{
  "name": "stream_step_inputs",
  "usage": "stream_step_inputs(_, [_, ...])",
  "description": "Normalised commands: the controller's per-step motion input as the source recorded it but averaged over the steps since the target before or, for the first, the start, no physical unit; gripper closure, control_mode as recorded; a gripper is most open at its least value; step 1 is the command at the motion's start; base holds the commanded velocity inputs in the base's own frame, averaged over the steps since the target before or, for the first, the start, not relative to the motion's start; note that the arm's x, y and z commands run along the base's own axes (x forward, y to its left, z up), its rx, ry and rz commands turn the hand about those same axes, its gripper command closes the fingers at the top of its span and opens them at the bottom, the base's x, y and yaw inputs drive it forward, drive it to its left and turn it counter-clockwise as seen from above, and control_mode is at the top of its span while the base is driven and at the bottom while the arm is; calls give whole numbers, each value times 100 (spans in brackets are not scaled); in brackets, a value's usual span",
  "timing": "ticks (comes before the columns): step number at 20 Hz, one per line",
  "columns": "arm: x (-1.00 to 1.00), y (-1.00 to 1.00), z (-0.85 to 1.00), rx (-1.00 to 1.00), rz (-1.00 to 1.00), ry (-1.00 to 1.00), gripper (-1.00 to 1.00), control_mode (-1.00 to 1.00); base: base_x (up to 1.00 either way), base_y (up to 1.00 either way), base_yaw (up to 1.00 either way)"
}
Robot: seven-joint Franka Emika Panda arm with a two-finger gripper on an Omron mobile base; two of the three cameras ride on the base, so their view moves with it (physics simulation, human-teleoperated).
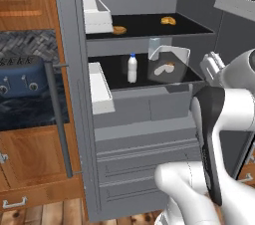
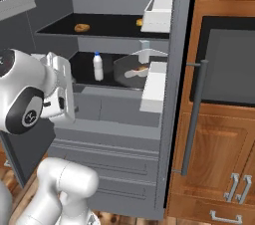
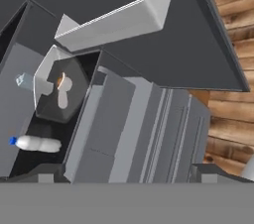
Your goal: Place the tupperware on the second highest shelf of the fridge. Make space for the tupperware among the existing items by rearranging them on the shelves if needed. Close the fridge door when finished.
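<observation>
The tupperware (image 1: 168, 65) sits tilted on the second highest shelf (image 1: 117, 80), right of the white bottle (image 1: 132, 67). In the hand view it lies at ten o'clock from the gripper (image 3: 126, 176), well apart. The jaws stand wide, holding nothing.

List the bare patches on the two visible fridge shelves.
Upper shelf: bare middle between the two orange food lumps. Lower shelf: bare strip left of the white bottle. Crowded on the right, where the tilted tupperware sits beside the bottle.
</observation>
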Motion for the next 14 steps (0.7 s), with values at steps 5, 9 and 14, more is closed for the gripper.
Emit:
stream_step_inputs(5, [-27,42,-11,-15,44,-1,-100,-100,0,0,0])
stream_step_inputs(9, [-5,98,-7,-35,53,0,-100,-100,0,0,0])
stream_step_inputs(14, [-34,100,0,-51,57,9,-100,-100,0,0,0])
